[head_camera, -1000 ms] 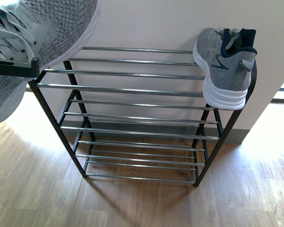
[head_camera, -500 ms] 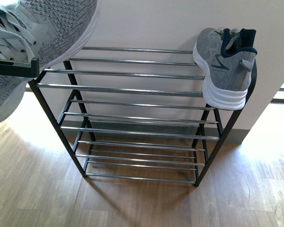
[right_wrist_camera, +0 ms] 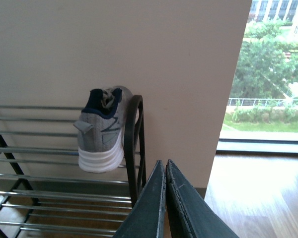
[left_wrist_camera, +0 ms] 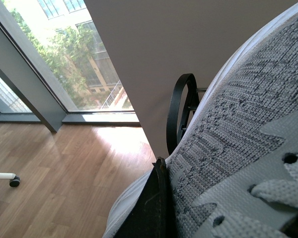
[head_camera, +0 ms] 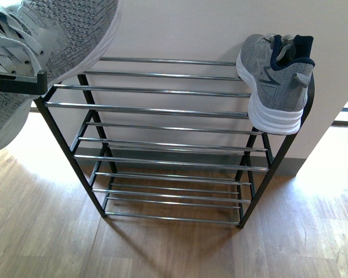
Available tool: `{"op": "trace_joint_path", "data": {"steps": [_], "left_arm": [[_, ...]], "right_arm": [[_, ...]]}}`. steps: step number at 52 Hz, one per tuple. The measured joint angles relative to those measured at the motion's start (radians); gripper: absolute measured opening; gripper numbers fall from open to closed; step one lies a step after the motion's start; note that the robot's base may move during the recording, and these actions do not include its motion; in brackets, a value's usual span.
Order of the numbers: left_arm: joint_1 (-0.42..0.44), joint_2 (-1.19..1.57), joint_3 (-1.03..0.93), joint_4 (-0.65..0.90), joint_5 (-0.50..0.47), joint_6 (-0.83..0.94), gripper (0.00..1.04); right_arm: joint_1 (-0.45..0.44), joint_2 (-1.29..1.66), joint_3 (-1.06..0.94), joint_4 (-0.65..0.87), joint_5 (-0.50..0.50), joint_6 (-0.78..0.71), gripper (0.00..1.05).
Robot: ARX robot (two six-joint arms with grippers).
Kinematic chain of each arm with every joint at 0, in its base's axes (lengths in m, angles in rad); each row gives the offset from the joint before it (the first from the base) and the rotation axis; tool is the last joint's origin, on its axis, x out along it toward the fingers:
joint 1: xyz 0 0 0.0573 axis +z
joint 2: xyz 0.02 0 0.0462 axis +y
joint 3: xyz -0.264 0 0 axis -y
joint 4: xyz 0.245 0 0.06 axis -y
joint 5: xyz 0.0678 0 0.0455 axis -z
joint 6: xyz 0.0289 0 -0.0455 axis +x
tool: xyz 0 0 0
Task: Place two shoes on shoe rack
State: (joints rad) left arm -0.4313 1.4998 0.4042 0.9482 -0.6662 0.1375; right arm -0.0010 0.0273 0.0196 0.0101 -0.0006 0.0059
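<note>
Nothing much shifts: your left gripper [head_camera: 22,81] clamps the grey knit white-soled sneaker [head_camera: 64,32] at ten o'clock, not yet on the black chrome-barred rack [head_camera: 162,108]; your right gripper [right_wrist_camera: 165,171] is pinched together, empty.

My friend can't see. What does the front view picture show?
One grey sneaker sits on the top tier of the black shoe rack, at its right end. A second grey sneaker, gripped by the left end effector, hangs at the upper left.
</note>
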Motion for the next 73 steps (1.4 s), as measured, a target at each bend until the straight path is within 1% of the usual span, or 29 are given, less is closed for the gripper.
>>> {"op": "trace_joint_path", "data": {"steps": [9, 14, 20, 22, 27, 28, 30, 31, 32, 34, 38, 39, 41, 48, 53, 61, 69, 73], "left_arm": [[0.0, 0.0, 0.0, 0.0, 0.001, 0.0, 0.02], [0.0, 0.0, 0.0, 0.0, 0.0, 0.0, 0.02], [0.0, 0.0, 0.0, 0.0, 0.0, 0.0, 0.02], [0.001, 0.0, 0.0, 0.0, 0.0, 0.0, 0.02], [0.006, 0.0, 0.0, 0.0, -0.018, 0.0, 0.02], [0.005, 0.0, 0.0, -0.005, -0.029, -0.003, 0.02], [-0.019, -0.011, 0.027, -0.096, -0.112, -0.052, 0.02], [-0.026, -0.013, 0.036, -0.125, -0.136, -0.06, 0.02], [-0.047, -0.016, 0.066, -0.205, -0.196, -0.116, 0.02], [-0.062, -0.016, 0.122, -0.336, -0.223, -0.218, 0.02], [-0.05, 0.005, 0.248, -0.561, -0.16, -0.424, 0.02], [-0.047, 0.011, 0.267, -0.589, -0.148, -0.452, 0.02], [-0.038, 0.043, 0.344, -0.691, -0.095, -0.566, 0.02], [-0.027, 0.193, 0.57, -0.899, 0.037, -0.83, 0.02], [-0.033, 0.303, 0.711, -0.976, 0.093, -0.9, 0.02], [-0.053, 0.456, 0.925, -1.067, 0.177, -0.939, 0.02], [-0.082, 0.666, 1.27, -1.298, 0.293, -0.961, 0.02], [-0.095, 0.745, 1.399, -1.35, 0.33, -0.935, 0.02]], "right_arm": [[0.0, -0.02, 0.0, -0.009, 0.0, 0.0, 0.02], [0.0, -0.021, 0.0, -0.009, 0.0, -0.002, 0.21], [0.0, -0.022, 0.0, -0.009, 0.0, -0.002, 0.47], [0.0, -0.022, 0.0, -0.009, -0.002, -0.002, 0.54], [0.0, -0.022, 0.0, -0.01, -0.002, -0.002, 0.77], [0.0, -0.022, 0.0, -0.01, -0.002, -0.002, 0.79], [0.001, -0.023, 0.0, -0.011, 0.005, -0.001, 0.86], [0.0, -0.023, 0.0, -0.011, 0.007, -0.001, 0.88], [0.0, -0.023, 0.0, -0.011, 0.006, -0.002, 0.93], [0.0, -0.023, 0.0, -0.011, 0.004, -0.001, 0.97], [0.0, -0.023, 0.0, -0.011, 0.004, -0.001, 0.95], [0.0, -0.023, 0.0, -0.011, 0.004, -0.002, 0.95], [0.0, -0.023, 0.0, -0.011, 0.003, -0.002, 0.96], [0.0, -0.023, 0.0, -0.011, 0.0, -0.002, 0.96], [0.0, -0.023, 0.0, -0.011, 0.001, -0.002, 0.96], [0.0, -0.023, 0.0, -0.011, 0.001, -0.002, 0.96], [0.0, -0.023, 0.0, -0.011, 0.001, -0.001, 0.96], [0.0, -0.023, 0.0, -0.011, 0.001, -0.002, 0.96]]}}
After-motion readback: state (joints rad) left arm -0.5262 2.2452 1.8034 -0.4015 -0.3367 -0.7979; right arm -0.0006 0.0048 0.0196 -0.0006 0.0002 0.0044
